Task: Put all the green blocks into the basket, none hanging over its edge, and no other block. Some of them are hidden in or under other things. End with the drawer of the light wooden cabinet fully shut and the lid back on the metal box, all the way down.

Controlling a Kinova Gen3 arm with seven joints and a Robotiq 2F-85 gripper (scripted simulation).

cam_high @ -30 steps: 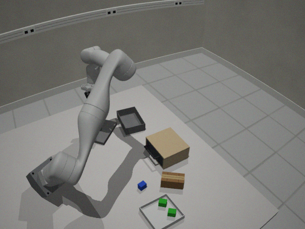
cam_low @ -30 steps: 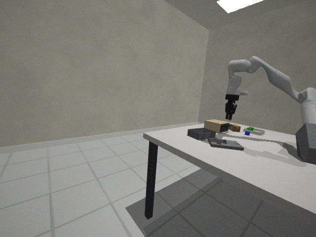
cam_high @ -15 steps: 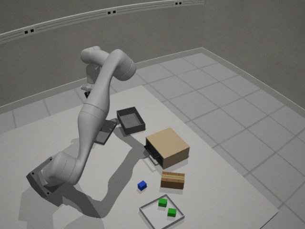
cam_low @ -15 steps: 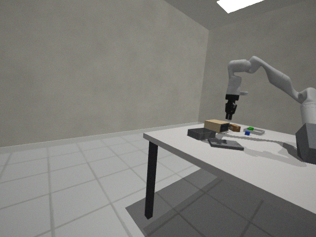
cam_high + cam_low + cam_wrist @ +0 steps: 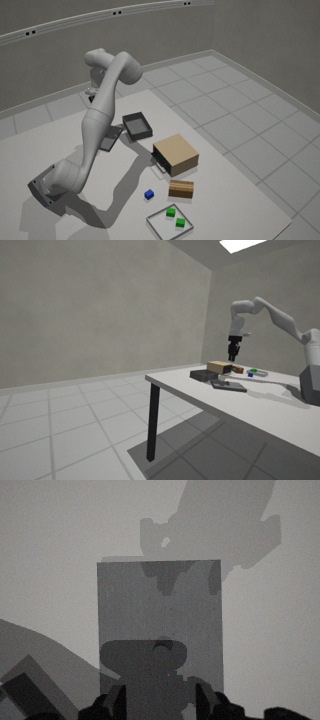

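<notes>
so, about the metal box's lid (image 5: 112, 139) (image 5: 228, 388) (image 5: 160, 610): lies flat on the worktop (image 5: 232, 206) (image 5: 180, 378) (image 5: 275, 655), just beside the open metal box (image 5: 142, 136) (image 5: 202, 375) (image 5: 32, 695). sits below the pincer (image 5: 91, 99) (image 5: 231, 359) (image 5: 161, 700), reaching forward from the fingertips in the wrist view, long axis square to the finger-to-finger line. looks well turned for pinching the small knob (image 5: 162, 646), imo; probably needs a slight shift that way, then straight down. fingers part-way apart, nothing between. only one arm, so no picking sides. hard to make out: knob lost in shadow, lid partly behind the arm from the top, fingertips hidden there too. can't see into the cabinet (image 5: 175, 149) (image 5: 219, 366) drawer, or tell if hiding any green.
</notes>
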